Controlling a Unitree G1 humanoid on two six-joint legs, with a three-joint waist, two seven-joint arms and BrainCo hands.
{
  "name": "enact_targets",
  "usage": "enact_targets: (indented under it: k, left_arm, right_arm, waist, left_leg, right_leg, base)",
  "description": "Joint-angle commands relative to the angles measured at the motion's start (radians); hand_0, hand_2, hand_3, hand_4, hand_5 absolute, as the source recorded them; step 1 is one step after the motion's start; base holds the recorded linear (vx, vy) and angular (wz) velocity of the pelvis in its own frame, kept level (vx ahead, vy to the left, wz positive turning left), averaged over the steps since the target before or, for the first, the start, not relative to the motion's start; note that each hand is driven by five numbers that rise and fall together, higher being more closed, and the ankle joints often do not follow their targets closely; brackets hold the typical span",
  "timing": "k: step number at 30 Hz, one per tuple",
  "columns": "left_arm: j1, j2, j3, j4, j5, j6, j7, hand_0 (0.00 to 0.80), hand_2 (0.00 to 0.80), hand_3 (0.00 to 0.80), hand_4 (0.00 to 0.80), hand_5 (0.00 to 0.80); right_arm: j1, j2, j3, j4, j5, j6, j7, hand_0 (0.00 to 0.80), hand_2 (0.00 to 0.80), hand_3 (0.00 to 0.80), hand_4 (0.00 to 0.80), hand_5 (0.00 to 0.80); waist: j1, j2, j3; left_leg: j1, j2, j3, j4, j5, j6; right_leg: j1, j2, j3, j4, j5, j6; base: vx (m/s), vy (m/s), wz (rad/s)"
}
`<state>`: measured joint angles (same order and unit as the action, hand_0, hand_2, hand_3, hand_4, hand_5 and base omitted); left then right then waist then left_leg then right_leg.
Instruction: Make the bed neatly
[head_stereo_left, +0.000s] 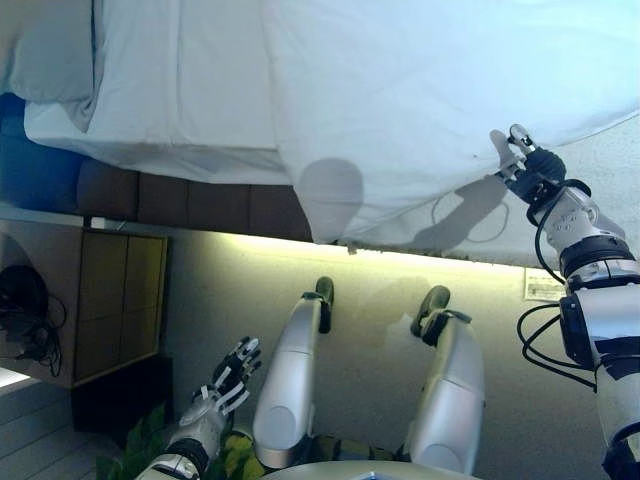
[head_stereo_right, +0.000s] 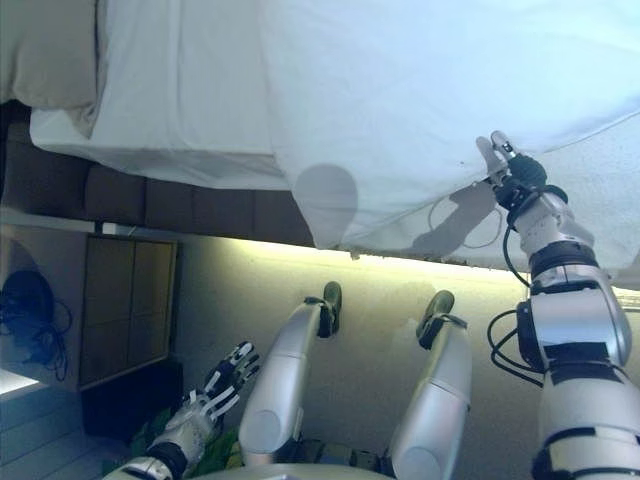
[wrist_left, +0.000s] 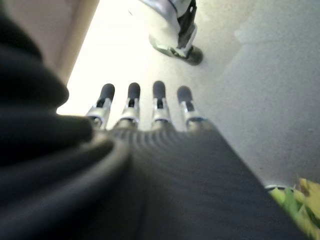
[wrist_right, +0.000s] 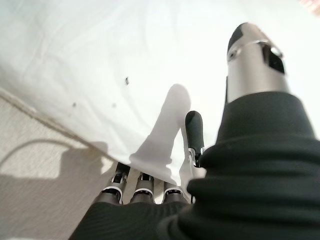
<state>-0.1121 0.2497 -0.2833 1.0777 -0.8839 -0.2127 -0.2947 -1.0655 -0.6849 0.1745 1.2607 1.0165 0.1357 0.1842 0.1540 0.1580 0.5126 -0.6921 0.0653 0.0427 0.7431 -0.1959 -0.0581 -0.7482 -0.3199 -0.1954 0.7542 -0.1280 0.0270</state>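
Observation:
A white duvet (head_stereo_left: 420, 90) covers the bed and hangs over its near side. My right hand (head_stereo_left: 532, 172) is raised to the duvet's lower edge at the right and is open at it. In the right wrist view the cloth (wrist_right: 75, 60) lies over several fingers, with the thumb (wrist_right: 255, 65) above it. The edge is lifted at the hand and my right arm throws a shadow on the bare mattress (head_stereo_left: 600, 190) below. My left hand (head_stereo_left: 225, 385) hangs low by my left leg, open, with straight fingers (wrist_left: 159, 95) over the floor and nothing in it.
A pillow (head_stereo_left: 50, 50) lies at the bed's far left. The dark bed base (head_stereo_left: 200, 200) runs under the duvet, with a lit strip beneath. A wooden nightstand (head_stereo_left: 115, 300) stands at the left, a green plant (head_stereo_left: 140, 440) below it. The shadow of my arm's thin cable loop (head_stereo_left: 470, 215) lies on the mattress side.

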Motion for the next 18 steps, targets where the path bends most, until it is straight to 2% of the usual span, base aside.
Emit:
enact_targets:
  k: [1,2,3,4,5,6,18]
  left_arm:
    - [0.057,0.067,0.011,-0.027,0.012,-0.006,-0.015,0.0,0.0,0.0,0.0,0.0]
    - [0.06,0.067,0.008,-0.029,0.012,-0.005,-0.014,0.0,0.0,0.0,0.0,0.0]
    - [0.067,0.067,0.006,-0.031,0.01,-0.004,-0.014,0.0,0.0,0.0,0.0,0.0]
    - [0.071,0.069,0.007,-0.033,0.012,-0.002,-0.014,0.0,0.0,0.0,0.0,0.0]
    - [0.074,0.07,0.009,-0.036,0.014,0.001,-0.013,0.0,0.0,0.0,0.0,0.0]
    - [0.078,0.074,0.009,-0.035,0.016,0.006,-0.011,0.0,0.0,0.0,0.0,0.0]
    - [0.09,0.089,0.024,-0.017,0.039,-0.003,-0.016,0.0,0.0,0.0,0.0,0.0]
  right_arm:
    - [-0.062,-0.058,0.01,-0.088,0.029,-0.068,0.055,0.0,0.0,0.0,0.0,0.0]
    - [-0.064,-0.061,0.01,-0.088,0.024,-0.077,0.062,0.0,0.0,0.0,0.0,0.0]
    - [-0.065,-0.065,0.01,-0.091,0.015,-0.098,0.07,0.066,0.066,0.066,0.066,0.066]
    - [-0.064,-0.067,0.008,-0.096,0.012,-0.109,0.071,0.643,0.643,0.643,0.643,0.643]
    - [-0.064,-0.069,0.007,-0.104,0.012,-0.122,0.076,0.8,0.8,0.8,0.8,0.8]
    - [-0.057,-0.071,0.002,-0.116,0.01,-0.136,0.105,0.8,0.8,0.8,0.8,0.8]
    - [-0.002,-0.06,-0.012,-0.111,0.012,-0.113,0.159,0.8,0.8,0.8,0.8,0.8]
  waist:
    - [0.004,0.004,0.006]
    - [0.004,0.004,0.004]
    - [0.006,0.004,0.0]
    - [0.007,0.003,-0.001]
    - [0.007,0.002,-0.002]
    - [0.008,-0.001,-0.004]
    - [0.019,-0.039,-0.027]
  left_leg:
    - [0.06,-0.004,0.039,-0.101,0.064,0.039]
    - [0.068,-0.004,0.038,-0.106,0.066,0.038]
    - [0.082,-0.004,0.036,-0.117,0.068,0.037]
    - [0.088,-0.003,0.035,-0.121,0.07,0.036]
    - [0.093,-0.003,0.035,-0.125,0.072,0.034]
    - [0.103,-0.002,0.033,-0.133,0.076,0.03]
    - [0.179,0.02,0.017,-0.189,0.095,0.019]
  right_leg:
    - [0.102,-0.009,0.001,0.014,-0.033,0.006]
    - [0.111,-0.011,-0.001,0.009,-0.033,0.006]
    - [0.124,-0.013,-0.004,0.001,-0.033,0.007]
    - [0.131,-0.013,-0.006,-0.004,-0.033,0.008]
    - [0.137,-0.013,-0.007,-0.009,-0.031,0.009]
    - [0.15,-0.015,-0.015,-0.02,-0.028,0.011]
    - [0.244,-0.003,-0.048,-0.093,-0.017,0.011]
  base:
    - [0.043,-0.014,0.01]
    - [0.047,-0.006,0.01]
    - [0.041,-0.005,0.02]
    - [0.032,-0.008,0.01]
    - [0.0,0.0,0.0]
    - [0.022,-0.03,0.01]
    - [0.004,-0.01,0.01]
